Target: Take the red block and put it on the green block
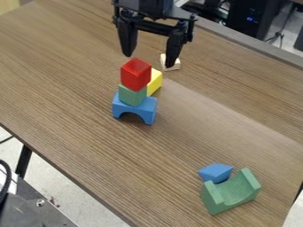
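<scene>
1. Your gripper (149, 61) hangs above and just behind the stack, its fingers spread wide with nothing between them.
2. You have the red block (136, 74) on top of the small green block (131, 95), which rests on the blue arch block (142, 109). If that green block is the target, the placement looks done, and your next move is probably a clear lift away.
3. Watch the tower: it is narrow, and the red block seems slightly off to the right of its support. If you go down or sideways with a finger too near, you could knock it off or topple both upper blocks.
4. Mind the yellow block (156, 81) close beside the stack. If you nudge it towards the tower, it could push the green block out of line. The white block (176, 66) behind could also catch a low finger.
5. If you mean the curved green block (234, 195) instead, its hollow top would give the red block poor footing, so it could tilt or settle crookedly.
6. You see the red block upright, one vertical edge roughly facing the camera. It looks nearly cubic; any longer axis seems vertical, but you cannot be sure from this angle.
</scene>
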Controlling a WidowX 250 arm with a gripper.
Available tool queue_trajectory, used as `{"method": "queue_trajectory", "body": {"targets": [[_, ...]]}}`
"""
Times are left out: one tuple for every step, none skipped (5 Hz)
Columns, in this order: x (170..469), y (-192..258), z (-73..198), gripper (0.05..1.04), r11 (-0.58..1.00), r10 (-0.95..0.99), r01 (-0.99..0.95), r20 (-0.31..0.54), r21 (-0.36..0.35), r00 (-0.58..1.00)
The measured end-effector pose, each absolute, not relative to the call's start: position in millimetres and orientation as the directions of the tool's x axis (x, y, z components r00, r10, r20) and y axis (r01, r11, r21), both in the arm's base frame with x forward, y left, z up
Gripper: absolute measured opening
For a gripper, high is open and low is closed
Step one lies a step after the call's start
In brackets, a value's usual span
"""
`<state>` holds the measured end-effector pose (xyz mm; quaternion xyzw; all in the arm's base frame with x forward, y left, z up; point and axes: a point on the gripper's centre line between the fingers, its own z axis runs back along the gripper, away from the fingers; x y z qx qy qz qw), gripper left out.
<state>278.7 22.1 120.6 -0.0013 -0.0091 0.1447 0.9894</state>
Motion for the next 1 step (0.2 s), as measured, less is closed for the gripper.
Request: {"method": "queue_trajectory", "body": {"targets": [[277.1,18.0,120.5,0.999,0.964,0.265,-0.265,0.005,-0.008,0.964]]}}
